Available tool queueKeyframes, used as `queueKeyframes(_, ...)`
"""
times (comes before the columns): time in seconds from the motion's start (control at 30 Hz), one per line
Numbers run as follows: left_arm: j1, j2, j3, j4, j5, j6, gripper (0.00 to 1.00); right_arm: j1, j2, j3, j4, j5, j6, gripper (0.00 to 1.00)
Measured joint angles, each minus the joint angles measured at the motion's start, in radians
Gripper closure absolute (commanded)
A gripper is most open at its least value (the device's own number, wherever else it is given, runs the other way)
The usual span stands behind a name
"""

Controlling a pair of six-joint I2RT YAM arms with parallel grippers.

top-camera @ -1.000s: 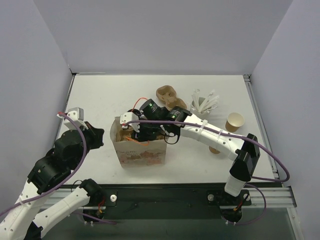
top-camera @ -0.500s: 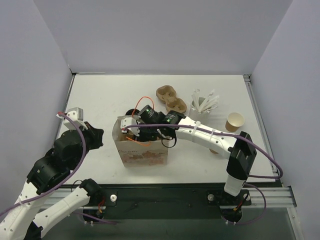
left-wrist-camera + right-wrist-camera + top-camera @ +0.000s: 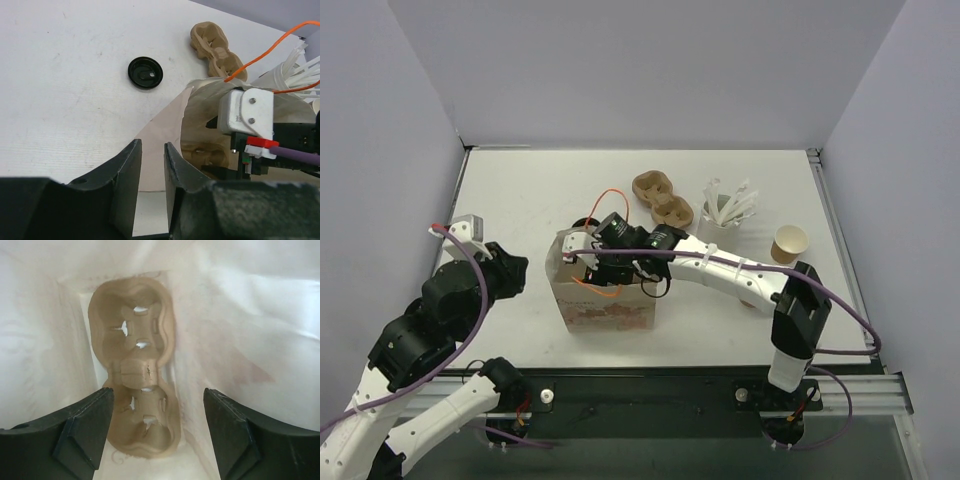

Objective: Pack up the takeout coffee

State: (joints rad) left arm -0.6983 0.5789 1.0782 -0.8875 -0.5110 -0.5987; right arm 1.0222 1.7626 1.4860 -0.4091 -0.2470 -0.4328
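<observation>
White tabletop (image 3: pixel 510 190) is enclosed by pale lavender walls. At the left, the left gripper (image 3: pixel 152 146) is held with its jaws narrowly parted high beside the paper bag (image 3: pixel 610 305), with nothing pinched. Inside the bag, the right gripper (image 3: pixel 157 397) is spread wide above a moulded cup carrier (image 3: pixel 135 340) laid on the bottom. At the far right, the takeout coffee (image 3: pixel 788 243) is seen upright on the tabletop, outside the bag, beside a white cup of sticks (image 3: pixel 725 215).

The left arm (image 3: pixel 455 295) and right arm (image 3: pixel 720 270) are showing white links, black joints and trailing purple cables (image 3: pixel 295 156); the right is carrying an orange wire (image 3: pixel 260 52). The left gripper (image 3: pixel 151 150) and right gripper (image 3: pixel 157 395) are looking black.
</observation>
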Motion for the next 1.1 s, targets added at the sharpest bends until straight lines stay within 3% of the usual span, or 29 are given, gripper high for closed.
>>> queueKeyframes(0.33,0.000,0.024,0.015,0.033,0.060,0.067,0.58,0.000,-0.168,0.128,-0.031,0.042,0.110,0.31)
queueKeyframes(0.77,0.000,0.199,0.005,0.105,0.167,0.058,0.58,0.000,-0.406,0.211,-0.096,0.224,0.344,0.32)
queueKeyframes(0.83,0.000,0.214,0.005,0.101,0.160,0.049,0.63,0.000,-0.449,0.211,-0.097,0.264,0.368,0.32)
queueKeyframes(0.93,0.000,0.217,0.005,0.091,0.151,0.044,0.83,0.000,-0.506,0.210,-0.098,0.370,0.423,0.32)
queueKeyframes(1.1,0.000,0.211,0.005,0.091,0.158,0.092,1.00,-0.008,-0.575,0.164,-0.132,0.586,0.547,0.33)
